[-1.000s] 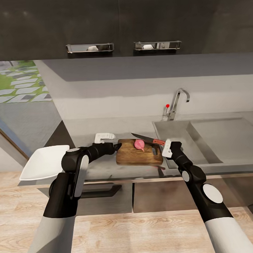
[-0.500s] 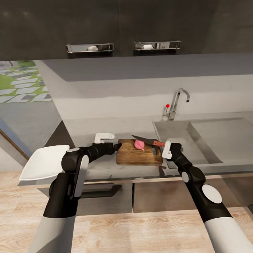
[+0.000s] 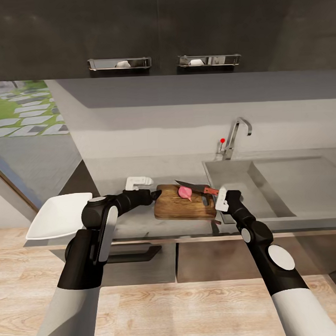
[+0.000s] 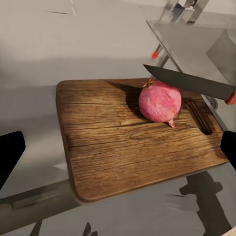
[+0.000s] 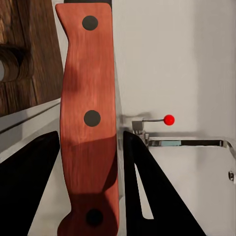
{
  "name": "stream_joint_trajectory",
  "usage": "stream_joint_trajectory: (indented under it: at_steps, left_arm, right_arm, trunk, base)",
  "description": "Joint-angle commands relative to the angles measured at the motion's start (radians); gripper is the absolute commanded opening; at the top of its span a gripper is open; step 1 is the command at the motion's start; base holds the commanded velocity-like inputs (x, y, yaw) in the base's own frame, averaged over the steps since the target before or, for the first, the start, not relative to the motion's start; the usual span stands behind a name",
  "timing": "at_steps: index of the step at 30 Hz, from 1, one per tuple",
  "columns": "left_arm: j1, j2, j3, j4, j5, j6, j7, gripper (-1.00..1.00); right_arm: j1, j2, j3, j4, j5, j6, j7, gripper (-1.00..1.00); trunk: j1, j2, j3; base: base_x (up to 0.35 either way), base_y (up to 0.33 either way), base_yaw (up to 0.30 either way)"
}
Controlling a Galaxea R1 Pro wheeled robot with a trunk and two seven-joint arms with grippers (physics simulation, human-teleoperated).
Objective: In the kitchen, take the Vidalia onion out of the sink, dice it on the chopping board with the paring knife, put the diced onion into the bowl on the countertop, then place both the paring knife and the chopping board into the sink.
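The right tool (image 3: pixel 220 199) sits just right of centre in the head view, its black fingers pinching the orange-red handle of the paring knife (image 3: pixel 195 186). In the right wrist view that handle (image 5: pixel 90 118) stands between the two dark fingers (image 5: pixel 147 191), which press it from either side. Compared with a second ago, the tool has dropped a little and drawn slightly toward the board, and the blade has come down with it: its dark edge now lies across the far side of the Vidalia onion (image 3: pixel 185 191), where earlier it floated higher and farther back. In the left wrist view the blade (image 4: pixel 189 83) touches or nearly touches the top of the pink onion (image 4: pixel 160 102); which, the pictures leave unclear. This reads as the start of the cut, with the onion whole.

The onion rests on the chopping board (image 3: pixel 183 202), near its handle slot. The left tool (image 3: pixel 138 181) hovers spread just left of the board, gripping nothing. The bowl (image 3: pixel 60 215) waits at lower left on the bench (image 3: pixel 115 174), and the sink (image 3: pixel 265 184) lies to the right, beyond the board.
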Motion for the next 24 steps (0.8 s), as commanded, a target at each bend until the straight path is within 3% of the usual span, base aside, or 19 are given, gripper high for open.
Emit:
stream_joint_trajectory:
  at_steps: [1,24]
  left_arm:
    - [-0.001,0.000,0.001,-0.001,0.004,0.006,0.001,1.00]
    - [-0.001,0.000,0.001,-0.001,0.004,0.006,0.001,1.00]
  right_arm:
    - [-0.001,0.000,0.000,-0.001,0.009,-0.003,0.003,-1.00]
    - [-0.001,0.000,0.000,-0.001,0.009,-0.003,0.003,-1.00]
  trunk:
    - [0.001,-0.002,-0.002]
    - [0.001,-0.002,-0.002]
  base:
    - [0.000,0.000,0.000]
    - [0.000,0.000,0.000]
